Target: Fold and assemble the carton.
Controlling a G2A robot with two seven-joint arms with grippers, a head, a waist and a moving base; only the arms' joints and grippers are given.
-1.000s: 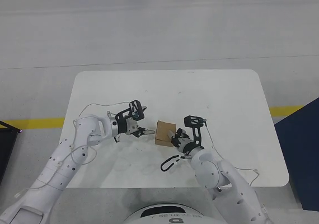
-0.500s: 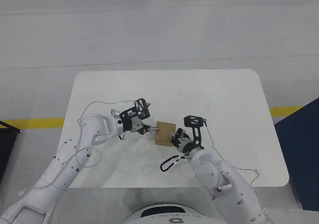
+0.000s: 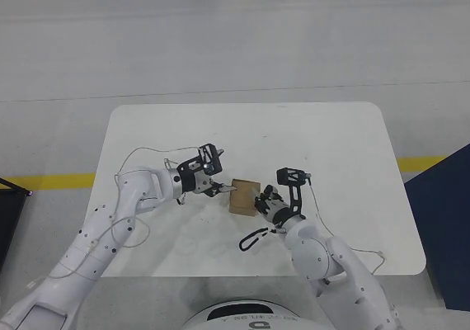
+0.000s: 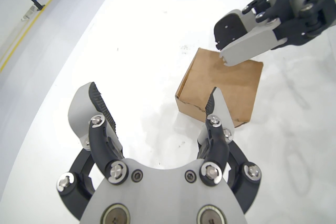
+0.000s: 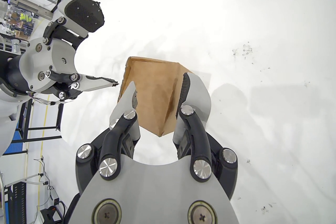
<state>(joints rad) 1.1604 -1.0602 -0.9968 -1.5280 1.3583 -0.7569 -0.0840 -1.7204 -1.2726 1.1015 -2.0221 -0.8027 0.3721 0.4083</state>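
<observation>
My left fingers (image 4: 78, 107) hang spread wide just beside the carton (image 4: 223, 88), mid-worktop (image 3: 326, 140). The right fingers (image 5: 199, 96) sit parted, straddling its far corner, gripping nothing. I'd pin it with the right, then nudge that left edge in slowly and squarely.

Top view: the right gripper (image 3: 262, 200) is covering the carton (image 3: 242, 196) at its 3 o'clock edge; contact is reading unclear. Meanwhile the left gripper (image 4: 153, 88) is masking part of its 9 o'clock edge.
</observation>
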